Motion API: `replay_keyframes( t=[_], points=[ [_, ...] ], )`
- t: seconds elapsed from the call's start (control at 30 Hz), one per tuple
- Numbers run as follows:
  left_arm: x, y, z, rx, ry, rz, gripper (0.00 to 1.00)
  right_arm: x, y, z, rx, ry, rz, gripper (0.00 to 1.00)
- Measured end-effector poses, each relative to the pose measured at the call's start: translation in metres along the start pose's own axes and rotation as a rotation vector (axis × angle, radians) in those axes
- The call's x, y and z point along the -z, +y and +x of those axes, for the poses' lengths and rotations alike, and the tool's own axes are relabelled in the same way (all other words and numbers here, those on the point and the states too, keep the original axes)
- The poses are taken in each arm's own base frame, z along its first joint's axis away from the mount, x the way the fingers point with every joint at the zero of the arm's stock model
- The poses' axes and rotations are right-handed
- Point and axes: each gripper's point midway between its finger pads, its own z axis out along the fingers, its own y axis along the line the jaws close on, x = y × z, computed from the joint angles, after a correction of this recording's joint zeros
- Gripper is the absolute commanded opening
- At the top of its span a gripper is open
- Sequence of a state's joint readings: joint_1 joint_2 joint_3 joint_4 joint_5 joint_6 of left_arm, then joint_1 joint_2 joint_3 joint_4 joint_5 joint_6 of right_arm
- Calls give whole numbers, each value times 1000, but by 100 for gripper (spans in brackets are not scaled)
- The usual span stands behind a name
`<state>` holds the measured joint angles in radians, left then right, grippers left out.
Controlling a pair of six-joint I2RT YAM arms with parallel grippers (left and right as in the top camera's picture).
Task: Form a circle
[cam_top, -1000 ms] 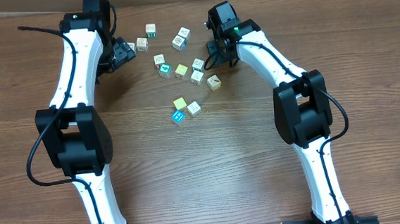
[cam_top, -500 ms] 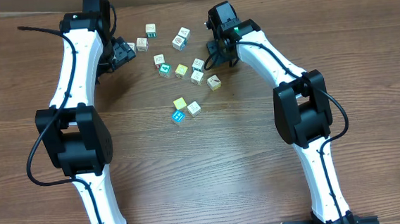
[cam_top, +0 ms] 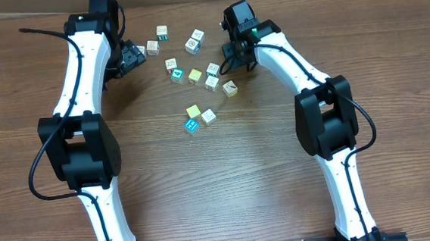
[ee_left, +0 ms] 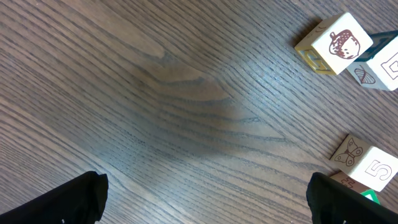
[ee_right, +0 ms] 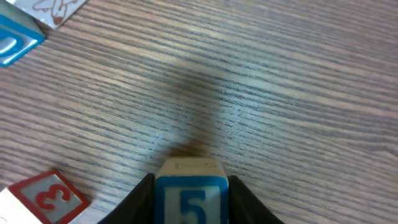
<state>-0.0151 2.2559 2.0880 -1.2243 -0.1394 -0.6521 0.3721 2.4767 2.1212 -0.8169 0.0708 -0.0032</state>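
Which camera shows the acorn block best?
Left wrist view: the acorn block sits large and sharp at upper right. Overhead, the cubes look too tiny to pick the acorn out. The right wrist view misses it.

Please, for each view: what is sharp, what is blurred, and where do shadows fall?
Overhead: even light, sharp, the cubes too small to read. Left wrist: wood grain and acorn cube sharp, a soft shadow on the table. Right wrist: the blue 5 cube in the right gripper is blurred, close to the lens; a soft shadow lies beyond it.
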Motion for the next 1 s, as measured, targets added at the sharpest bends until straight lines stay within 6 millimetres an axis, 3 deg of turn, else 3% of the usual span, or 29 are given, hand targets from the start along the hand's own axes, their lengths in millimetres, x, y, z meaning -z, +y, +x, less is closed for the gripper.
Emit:
replay_keyframes(
  t=[0.33,0.57,0.83,1.0],
  points=[
    [0,0,0,0,0,0,99,12,0,-6,3,-19,-2,41],
    [0,0,0,0,0,0,99,12,-1,-5,3,-13,-1,49],
    [0,0,0,0,0,0,100,9,0,-9,13,-36,-2,48],
    [0,0,0,0,0,0,99,6,0,-5,22,-28,-2,40]
  ],
)
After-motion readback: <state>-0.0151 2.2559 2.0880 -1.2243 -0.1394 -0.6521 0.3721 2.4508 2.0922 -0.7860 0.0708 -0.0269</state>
